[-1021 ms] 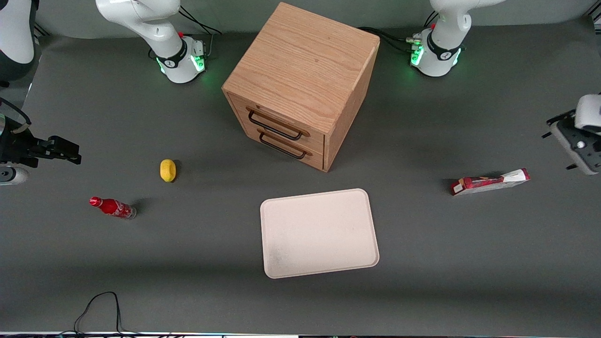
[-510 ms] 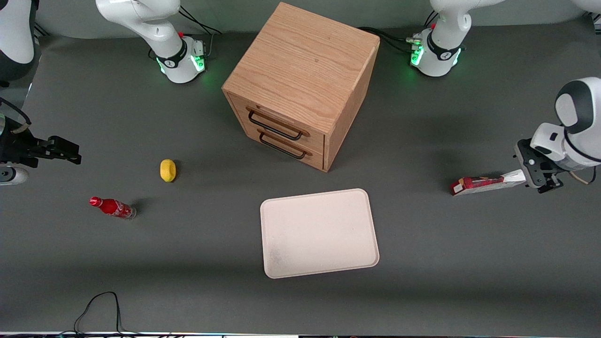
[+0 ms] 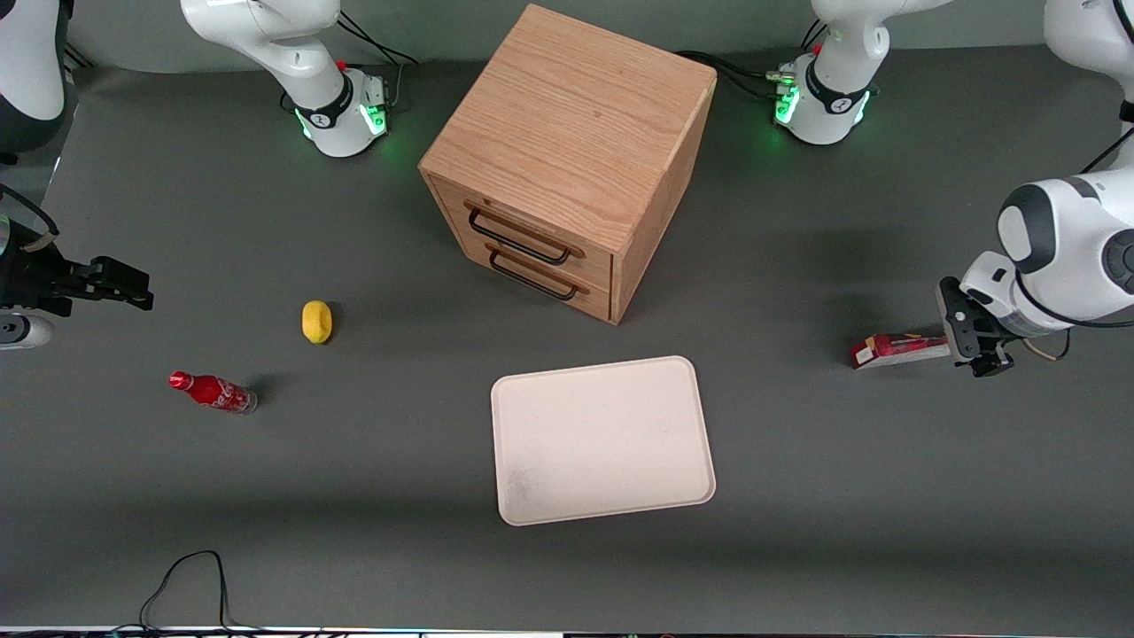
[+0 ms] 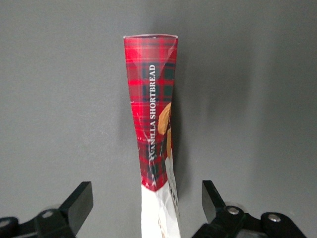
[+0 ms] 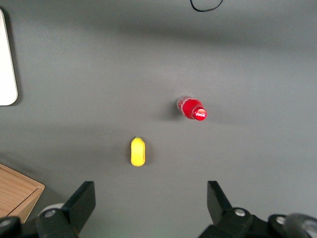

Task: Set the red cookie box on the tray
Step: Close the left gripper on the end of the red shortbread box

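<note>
The long dark-red tartan cardboard cookie box [image 3: 897,348] is seen lying on the grey table, at three o'clock from the flat cream-white rectangular tray [image 3: 602,439]. The left gripper [image 4: 147,206] is held spread wide over its white end.

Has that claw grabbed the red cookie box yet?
Apart. In the left wrist view the gripper is open, its fingers standing clear on either side of the red cookie box, grey table showing between.

The gripper [image 3: 973,341] hangs spread over the cookie box [image 3: 895,348], bare tabletop [image 3: 797,425] between it and the tray [image 3: 602,439]; the cabinet [image 3: 567,159] stands clear, farther from the front camera.
</note>
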